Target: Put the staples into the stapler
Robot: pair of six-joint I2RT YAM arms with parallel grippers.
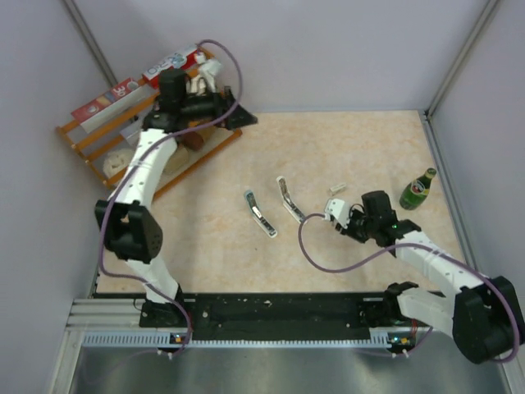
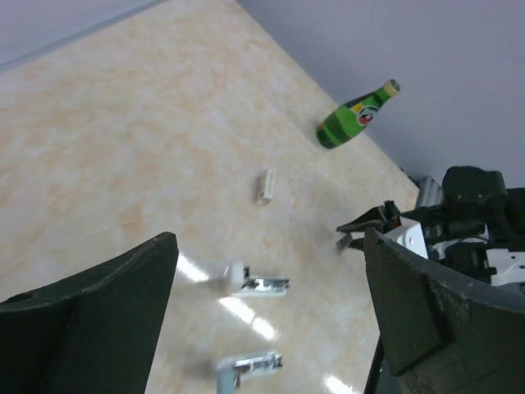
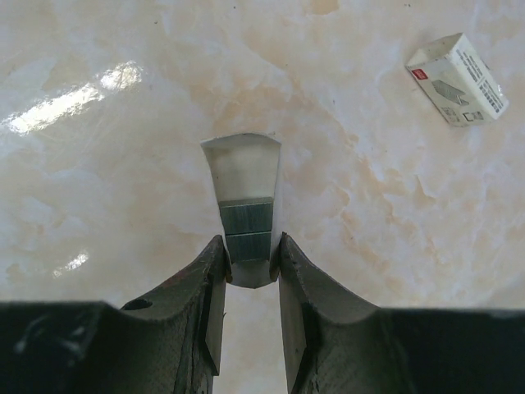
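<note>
My right gripper (image 3: 250,254) is shut on a small white tray of grey staples (image 3: 246,220) and holds it just above the table; in the top view it (image 1: 338,216) is right of the staplers. The whitish staple packet (image 3: 457,80) lies apart on the table (image 1: 337,188). Two slim metal staplers lie mid-table, one grey-ended (image 1: 259,213), one white-ended (image 1: 287,199). Both show blurred in the left wrist view, the white-ended one (image 2: 258,285) above the grey-ended one (image 2: 250,364). My left gripper (image 1: 238,115) is open and empty, raised at the back left, far from them.
A green bottle (image 1: 417,189) stands at the right near the wall and also shows in the left wrist view (image 2: 354,119). A wooden rack (image 1: 123,139) with boxes stands at the back left, under my left arm. Walls close in the table on three sides.
</note>
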